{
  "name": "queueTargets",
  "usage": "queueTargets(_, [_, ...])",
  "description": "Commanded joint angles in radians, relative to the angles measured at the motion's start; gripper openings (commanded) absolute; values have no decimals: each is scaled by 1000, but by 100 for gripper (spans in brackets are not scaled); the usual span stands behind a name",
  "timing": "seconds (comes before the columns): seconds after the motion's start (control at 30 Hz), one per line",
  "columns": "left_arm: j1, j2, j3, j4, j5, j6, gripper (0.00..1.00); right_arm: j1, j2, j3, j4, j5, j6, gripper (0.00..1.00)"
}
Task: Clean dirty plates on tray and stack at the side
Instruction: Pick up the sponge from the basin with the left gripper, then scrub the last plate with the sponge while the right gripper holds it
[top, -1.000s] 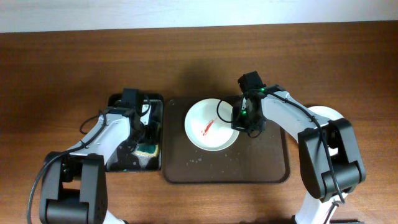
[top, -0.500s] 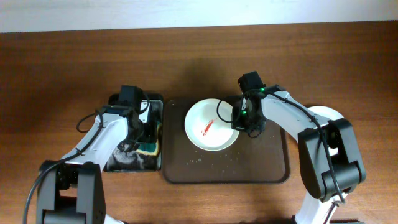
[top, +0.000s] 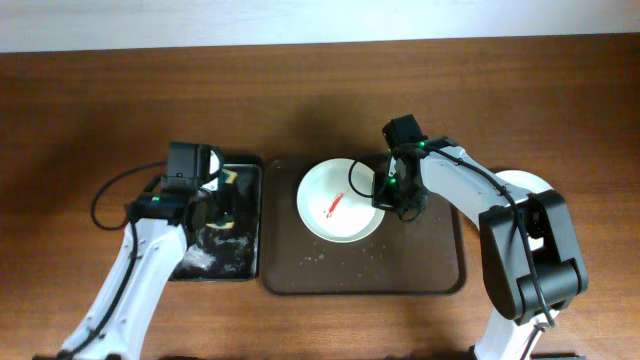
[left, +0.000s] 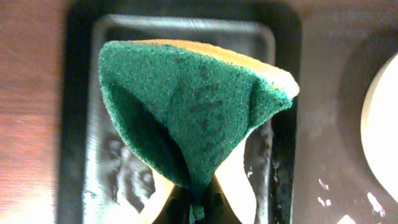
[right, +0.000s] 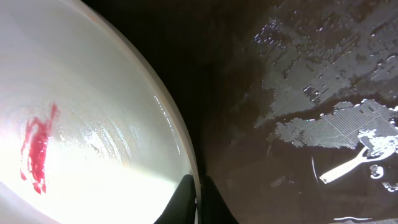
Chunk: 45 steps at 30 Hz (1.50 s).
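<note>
Brown tabletop (top: 120, 100) holds the tray (top: 440, 272), where right fingers (right: 214, 205) clamp the smeared plate (top: 340, 200) by its rim. Left of the tray, left fingers (left: 200, 214) have lifted the pinched sponge (left: 193, 106) from its container (top: 250, 262), ready to scrub.

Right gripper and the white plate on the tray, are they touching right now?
Touching. The right wrist view shows the right gripper with one finger on each side of the plate, its rim pinched between them.
</note>
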<state>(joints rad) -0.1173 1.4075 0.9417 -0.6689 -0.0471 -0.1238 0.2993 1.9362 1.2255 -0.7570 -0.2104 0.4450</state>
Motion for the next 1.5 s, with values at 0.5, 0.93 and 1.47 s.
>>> queueTargets(0.5, [1, -143, 26, 135, -228, 43, 0, 17, 18, -32, -13, 28, 1, 4])
queueTargets(0.93, [2, 2, -47, -4, -14, -147, 0, 15, 18, -32, -14, 27, 1, 4])
queueTargets(1.47, [-299, 105, 26, 333, 359, -314, 0, 15, 18, -32, -29, 27, -3, 4])
